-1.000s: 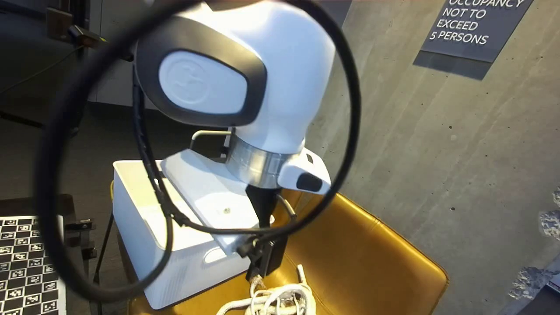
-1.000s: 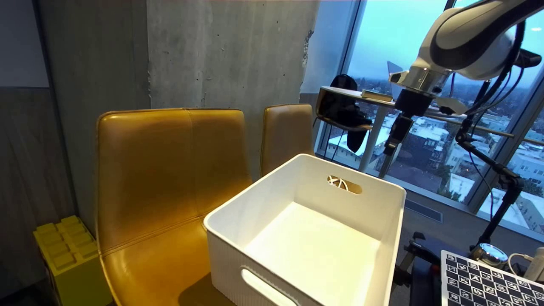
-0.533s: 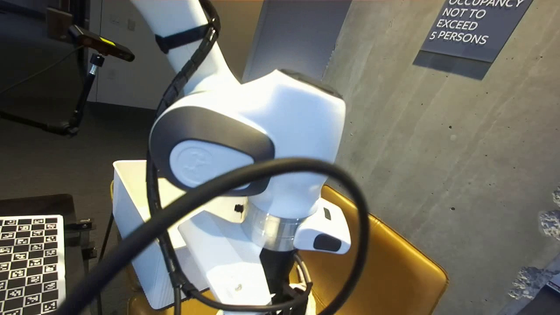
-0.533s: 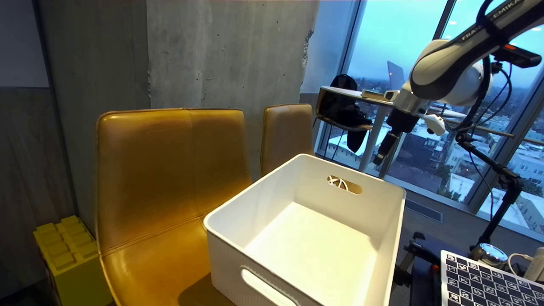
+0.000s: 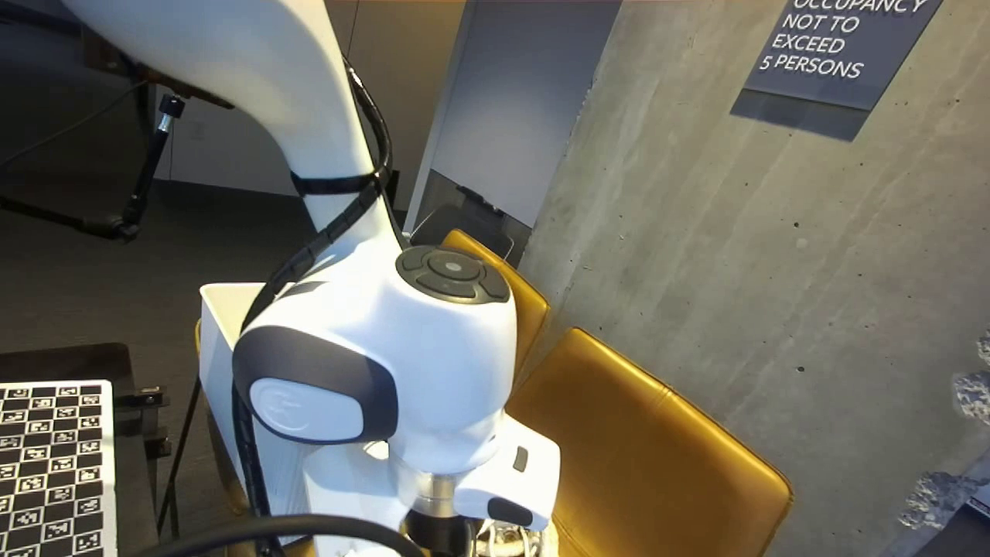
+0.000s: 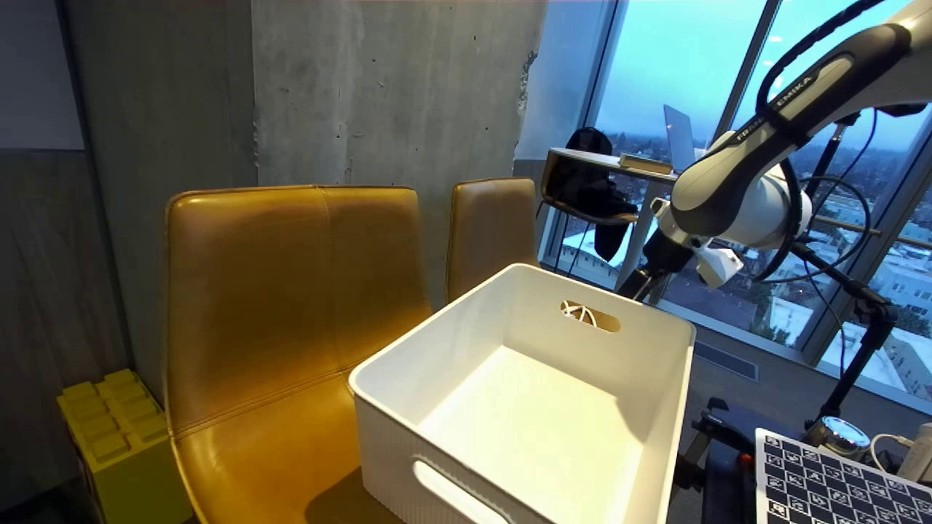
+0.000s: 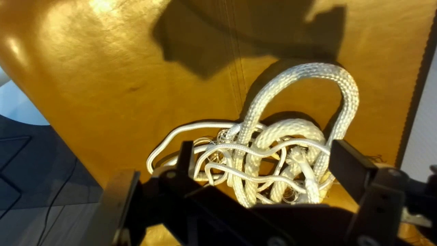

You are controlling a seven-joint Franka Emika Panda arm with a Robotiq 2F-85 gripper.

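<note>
A tangled pile of white rope (image 7: 285,133), with thick braided loops and thin cords, lies on a tan leather chair (image 7: 136,89). My gripper (image 7: 261,152) is open above the pile, with rope showing between its two black fingers. I cannot tell whether a finger touches the rope. In an exterior view the gripper (image 6: 638,282) points down behind a white box's far wall, its tips hidden. Some rope (image 6: 580,313) shows through the box's handle hole. In an exterior view the arm hides the gripper, and a bit of rope (image 5: 506,539) shows at the bottom edge.
The white box (image 6: 422,444) stands open beside the rope; its side also shows in an exterior view (image 5: 271,441). The chair back (image 5: 657,449) rises beside the arm. A checkered board (image 5: 54,464) lies at the side. A concrete wall (image 5: 742,255) stands behind the chair. A black cable (image 5: 309,524) hangs from the arm.
The arm and gripper have come down toward the rope pile, and the gripper tips have passed behind the box's far wall. The hanging cable has swung lower. The box and chairs have not moved.
</note>
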